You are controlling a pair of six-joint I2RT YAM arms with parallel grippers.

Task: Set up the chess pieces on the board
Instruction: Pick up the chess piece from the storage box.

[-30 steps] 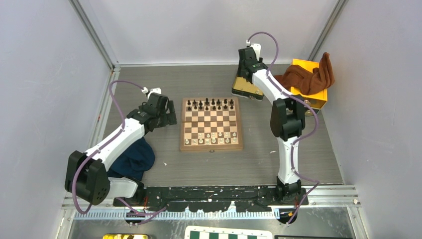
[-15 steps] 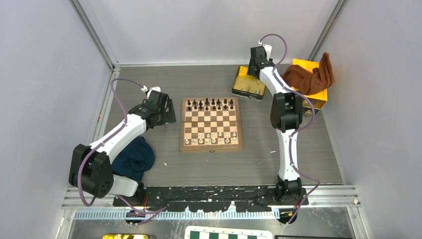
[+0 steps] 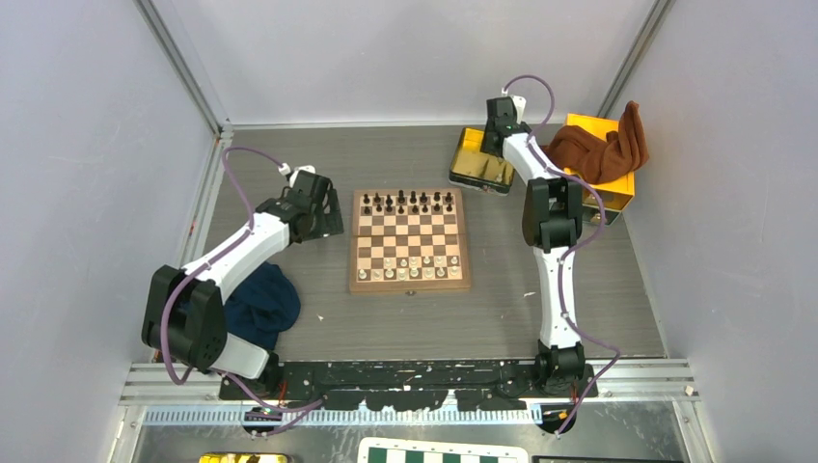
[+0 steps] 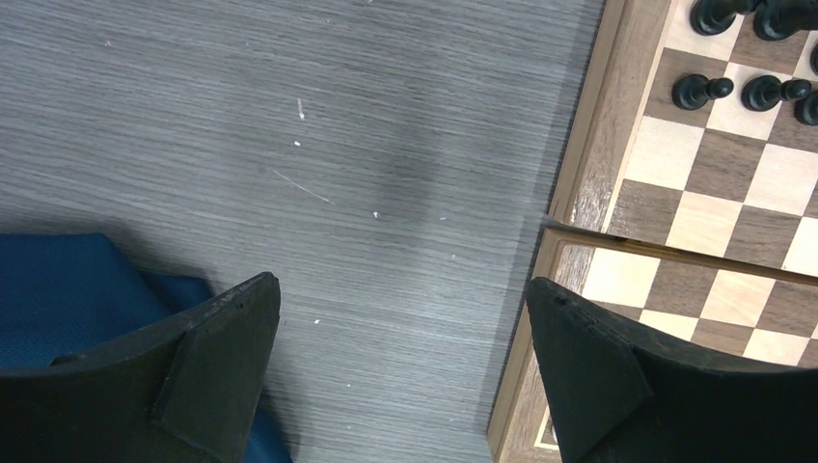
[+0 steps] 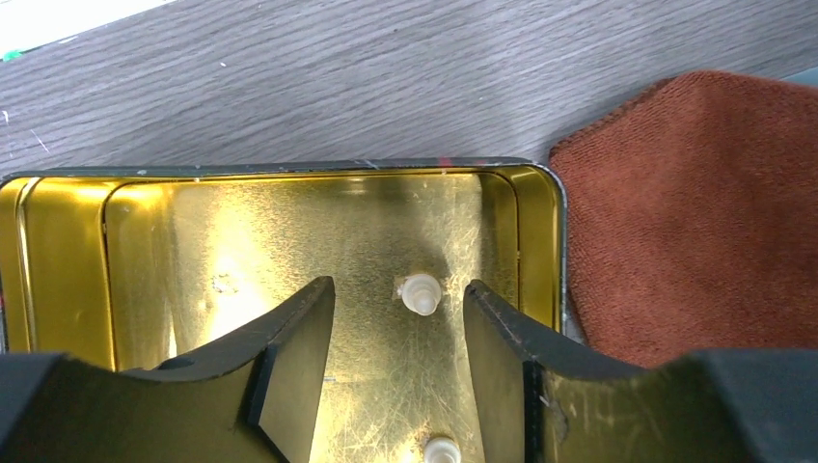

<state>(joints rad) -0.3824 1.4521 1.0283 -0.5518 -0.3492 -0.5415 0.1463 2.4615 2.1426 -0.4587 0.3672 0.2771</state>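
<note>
Inside the gold tin [image 5: 145, 251], two cream chess pieces [image 5: 421, 293]

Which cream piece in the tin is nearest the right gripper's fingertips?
The cream piece between the tips of the right gripper; the other piece lies back toward the wrist.

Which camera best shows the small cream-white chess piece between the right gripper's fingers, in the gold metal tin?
Right wrist: the cream-white piece shows large in the gold tin, between the right gripper's fingers. Top external shows only the tin; left wrist, neither.
</note>
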